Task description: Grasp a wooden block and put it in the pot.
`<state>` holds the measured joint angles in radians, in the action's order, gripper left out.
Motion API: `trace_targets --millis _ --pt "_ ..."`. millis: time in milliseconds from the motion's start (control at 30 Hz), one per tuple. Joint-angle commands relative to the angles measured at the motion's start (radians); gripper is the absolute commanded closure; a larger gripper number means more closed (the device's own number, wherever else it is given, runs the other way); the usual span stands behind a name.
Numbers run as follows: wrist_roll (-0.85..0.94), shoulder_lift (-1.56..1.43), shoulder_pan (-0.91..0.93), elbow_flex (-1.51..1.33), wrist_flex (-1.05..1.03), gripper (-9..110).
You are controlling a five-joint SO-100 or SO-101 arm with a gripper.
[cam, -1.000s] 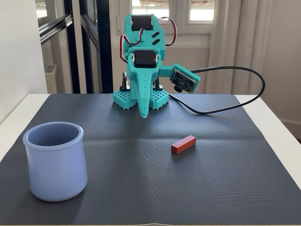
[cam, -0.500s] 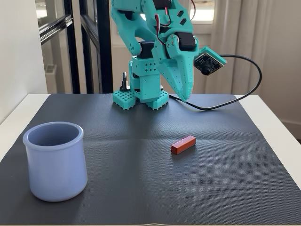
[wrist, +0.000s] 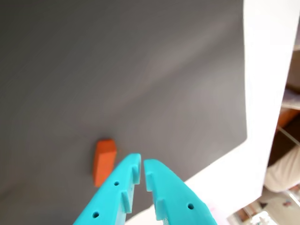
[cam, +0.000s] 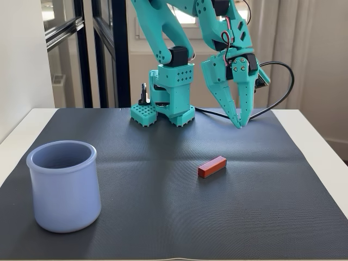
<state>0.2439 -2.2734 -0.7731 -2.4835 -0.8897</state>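
Note:
The wooden block [cam: 212, 166] is a small reddish-brown bar lying on the dark mat, right of centre in the fixed view. In the wrist view it [wrist: 103, 161] shows just left of my fingertips. My teal gripper [cam: 240, 124] hangs above the mat behind and to the right of the block, its jaws nearly closed with a thin gap and nothing between them; in the wrist view the gripper [wrist: 142, 165] is empty. The pale lavender-blue pot [cam: 64, 185] stands upright at the front left of the mat, far from the gripper.
The arm's base [cam: 166, 111] stands at the back centre of the dark mat [cam: 163, 217]. A black cable [cam: 274, 103] loops behind the gripper. The white table [cam: 321, 147] edges the mat on the right. A dark window frame stands behind.

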Motion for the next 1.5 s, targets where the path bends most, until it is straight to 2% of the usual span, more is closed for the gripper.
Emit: trace_targets --millis 0,100,233,300,633,833,1067,1467 --pt "-0.032 0.020 -0.015 0.078 0.011 101" --pt "-0.021 0.046 -0.014 0.091 0.011 101" --pt "0.149 0.066 -0.009 0.097 0.011 101" --pt "0.173 0.075 -0.002 0.095 0.011 100" --pt "0.158 0.101 0.101 0.084 -0.015 84" --pt "0.132 0.178 0.199 0.092 -0.089 83" --pt "0.132 0.273 0.202 0.114 -0.089 83" --pt "0.123 0.489 0.202 0.314 -0.114 83"
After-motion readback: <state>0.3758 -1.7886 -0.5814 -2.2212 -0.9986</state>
